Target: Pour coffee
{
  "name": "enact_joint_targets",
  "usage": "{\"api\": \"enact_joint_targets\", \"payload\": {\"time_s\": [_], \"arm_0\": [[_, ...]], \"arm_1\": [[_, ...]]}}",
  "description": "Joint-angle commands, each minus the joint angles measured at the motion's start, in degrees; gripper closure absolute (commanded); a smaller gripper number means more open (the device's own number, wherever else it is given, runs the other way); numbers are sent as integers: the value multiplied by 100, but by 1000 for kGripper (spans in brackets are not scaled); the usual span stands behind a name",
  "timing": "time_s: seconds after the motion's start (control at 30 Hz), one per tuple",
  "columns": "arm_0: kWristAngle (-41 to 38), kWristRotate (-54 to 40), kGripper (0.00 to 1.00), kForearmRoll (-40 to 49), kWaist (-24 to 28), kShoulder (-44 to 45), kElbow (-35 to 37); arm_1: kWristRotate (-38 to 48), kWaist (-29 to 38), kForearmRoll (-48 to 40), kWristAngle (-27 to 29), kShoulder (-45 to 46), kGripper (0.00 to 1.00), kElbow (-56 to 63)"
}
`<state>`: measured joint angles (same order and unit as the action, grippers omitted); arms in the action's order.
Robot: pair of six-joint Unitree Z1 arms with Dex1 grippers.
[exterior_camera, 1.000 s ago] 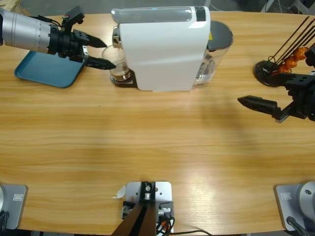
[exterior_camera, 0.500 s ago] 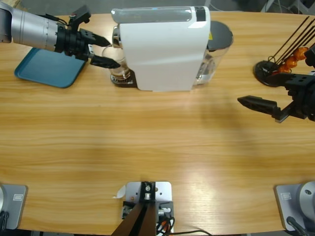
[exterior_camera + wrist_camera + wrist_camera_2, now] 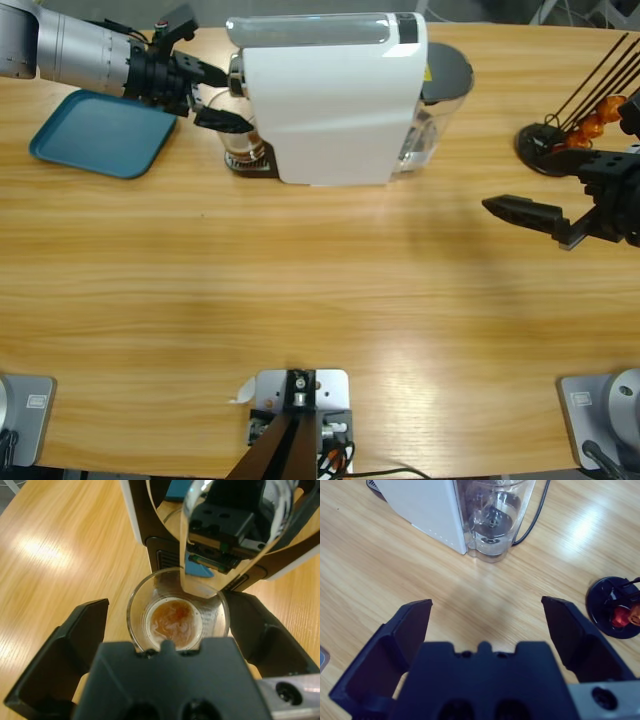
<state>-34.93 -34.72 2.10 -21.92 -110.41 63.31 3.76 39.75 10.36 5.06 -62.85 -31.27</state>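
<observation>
High view: the left gripper [image 3: 218, 96] straddles an upright glass [image 3: 243, 143] under the white coffee machine [image 3: 335, 98]; the right gripper [image 3: 545, 220] hangs spread and empty.
Left wrist view: coffee [image 3: 173, 621] pools at the glass bottom, mouth upward, jaws apart either side; no writing readable.
Right wrist view: jaws wide over bare table [image 3: 485, 605].

We see the right gripper [image 3: 485, 625] with its two black jaws spread wide apart over bare wooden table [image 3: 380, 575], nothing between them. Beyond it stands a white coffee machine [image 3: 422, 507] with a clear water tank [image 3: 492, 517] at its right, a black cable [image 3: 535, 515] trailing away. At far right sits a round black stand [image 3: 615, 607] holding skewers with orange-red balls [image 3: 621, 615].
</observation>
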Motion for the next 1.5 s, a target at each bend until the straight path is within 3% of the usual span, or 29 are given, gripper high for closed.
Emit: {"api": "enact_joint_targets", "payload": {"time_s": [0.03, 0.1, 0.2, 0.23, 0.5, 0.57, 0.67, 1.5], "arm_0": [[186, -74, 265, 351, -162, -365, 141], [195, -99, 451, 428, -185, -376, 187], [197, -143, 526, 495, -190, -376, 210], [207, -162, 622, 523, -190, -376, 222], [344, 56, 653, 899, -208, -481, 419], [309, 153, 849, 906, -208, -493, 424], [339, 184, 1000, 906, -208, -477, 428], [636, 77, 1000, 1012, -123, -45, 162]], "arm_1": [[46, 68, -113, -93, -122, 0, 140], [46, 68, -113, -93, -113, 0, 145], [48, 68, -113, -93, -106, 0, 147], [48, 68, -113, -93, -105, 0, 147], [55, 68, -122, -93, -98, 0, 156], [55, 68, -122, -93, -98, 0, 156], [55, 68, -127, -97, -112, 0, 156], [55, 68, -131, -120, -156, 0, 154]]}}
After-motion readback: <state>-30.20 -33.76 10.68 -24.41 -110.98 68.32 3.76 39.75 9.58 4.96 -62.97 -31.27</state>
